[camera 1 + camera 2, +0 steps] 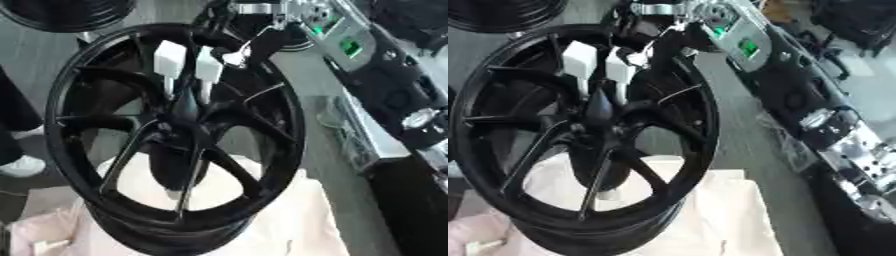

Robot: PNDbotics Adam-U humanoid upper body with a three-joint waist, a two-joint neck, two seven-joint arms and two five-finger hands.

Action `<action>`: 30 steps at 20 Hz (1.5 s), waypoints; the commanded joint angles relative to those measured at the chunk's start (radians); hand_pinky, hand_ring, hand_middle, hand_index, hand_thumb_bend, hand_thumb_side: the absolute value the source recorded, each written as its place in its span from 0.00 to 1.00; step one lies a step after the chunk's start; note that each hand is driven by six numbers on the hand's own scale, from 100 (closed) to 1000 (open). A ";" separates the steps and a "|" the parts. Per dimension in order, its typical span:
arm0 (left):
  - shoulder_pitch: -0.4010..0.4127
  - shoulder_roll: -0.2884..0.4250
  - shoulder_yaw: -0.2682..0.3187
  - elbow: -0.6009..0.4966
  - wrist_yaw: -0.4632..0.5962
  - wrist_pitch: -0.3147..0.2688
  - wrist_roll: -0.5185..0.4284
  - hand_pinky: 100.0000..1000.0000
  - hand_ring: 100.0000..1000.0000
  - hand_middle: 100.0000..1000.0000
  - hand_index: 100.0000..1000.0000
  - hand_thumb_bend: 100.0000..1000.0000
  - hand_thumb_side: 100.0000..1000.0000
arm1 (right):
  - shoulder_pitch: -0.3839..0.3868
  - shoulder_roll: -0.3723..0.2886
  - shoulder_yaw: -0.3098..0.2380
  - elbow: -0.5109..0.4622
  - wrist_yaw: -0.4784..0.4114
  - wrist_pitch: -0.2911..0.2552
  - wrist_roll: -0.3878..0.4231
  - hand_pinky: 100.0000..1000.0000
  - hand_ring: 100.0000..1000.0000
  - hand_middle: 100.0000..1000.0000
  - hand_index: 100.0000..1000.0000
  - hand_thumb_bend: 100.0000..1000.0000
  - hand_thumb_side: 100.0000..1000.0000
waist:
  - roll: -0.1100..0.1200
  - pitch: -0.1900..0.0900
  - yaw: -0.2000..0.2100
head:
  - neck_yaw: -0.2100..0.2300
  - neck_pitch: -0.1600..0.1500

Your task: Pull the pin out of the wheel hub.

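Leaning on white cloth, wheel hub fills view.

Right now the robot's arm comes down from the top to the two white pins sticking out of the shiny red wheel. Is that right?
Not quite: the wheel is black, not red, as the left eye view shows. The rest holds: the robot's arm comes down from the top toward the two white pins sticking out near the hub.

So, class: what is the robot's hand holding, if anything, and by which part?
Cannot be told. The right hand reaches to the white tops of two pins above the wheel hub, but no grasp shows.
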 commanded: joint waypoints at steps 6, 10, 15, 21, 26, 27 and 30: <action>-0.002 0.021 0.011 -0.008 -0.010 0.004 0.003 0.81 0.74 0.67 0.80 0.07 0.85 | 0.004 -0.018 -0.015 0.010 0.029 0.000 -0.016 0.78 0.79 0.81 0.90 0.00 0.40 | 0.005 -0.013 -0.005 | -0.001 -0.001; -0.001 0.020 0.011 -0.006 -0.011 0.005 0.005 0.81 0.72 0.66 0.80 0.07 0.86 | 0.007 -0.016 -0.015 0.022 0.031 -0.009 -0.008 0.78 0.80 0.81 0.89 0.32 0.53 | 0.003 -0.013 -0.007 | 0.003 -0.001; -0.001 0.018 0.010 -0.005 -0.014 0.005 0.005 0.81 0.72 0.66 0.80 0.07 0.86 | 0.007 -0.015 -0.019 0.029 0.026 -0.010 -0.021 0.78 0.79 0.81 0.90 0.32 0.54 | 0.003 -0.011 -0.005 | 0.002 -0.001; -0.003 0.018 0.008 -0.004 -0.015 0.006 0.004 0.82 0.72 0.66 0.80 0.07 0.86 | 0.011 -0.013 -0.021 0.033 0.024 -0.010 -0.033 0.78 0.79 0.81 0.91 0.34 0.44 | 0.001 -0.007 -0.005 | -0.003 -0.001; -0.003 0.018 0.008 -0.003 -0.018 0.006 0.004 0.82 0.71 0.66 0.80 0.07 0.86 | 0.014 -0.009 -0.022 0.044 0.031 -0.014 -0.043 0.78 0.80 0.82 0.92 0.32 0.31 | -0.001 -0.003 -0.006 | -0.007 -0.001; -0.003 0.018 0.008 -0.003 -0.018 0.006 0.005 0.82 0.71 0.66 0.80 0.07 0.86 | 0.015 -0.008 -0.022 0.048 0.034 -0.015 -0.044 0.78 0.80 0.82 0.92 0.32 0.30 | -0.001 -0.002 -0.006 | -0.008 -0.001; -0.003 0.018 0.007 -0.003 -0.019 0.006 0.004 0.82 0.71 0.66 0.80 0.07 0.86 | 0.017 -0.006 -0.022 0.056 0.040 -0.016 -0.044 0.78 0.80 0.82 0.92 0.31 0.29 | -0.002 0.000 -0.005 | -0.008 -0.001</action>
